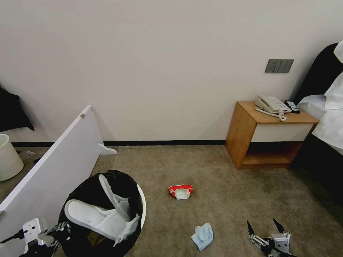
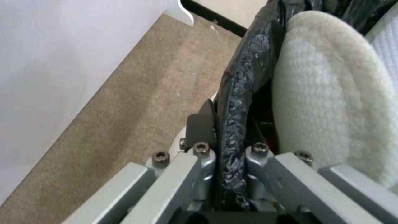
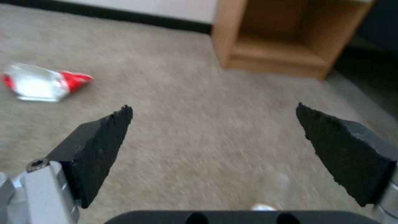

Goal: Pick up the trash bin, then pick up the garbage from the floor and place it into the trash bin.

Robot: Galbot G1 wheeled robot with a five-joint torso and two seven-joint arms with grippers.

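Left gripper [image 2: 232, 149] clamped on bin [image 1: 141, 200] rim at 7 o'clock, carrying it so litter can drop in; slippers [image 1: 89, 216] inside. Right gripper [image 1: 267, 228] at 5 o'clock, wide open, empty, low over floor [image 1: 221, 178]. Packet [image 1: 180, 191] centre, blue wad [image 1: 202, 235] at 6 o'clock.

Crinkly glossy black bag [image 2: 236, 102], fuzzy white cloth slipper [image 2: 327, 102], matt short-pile carpet [image 3: 199, 102]
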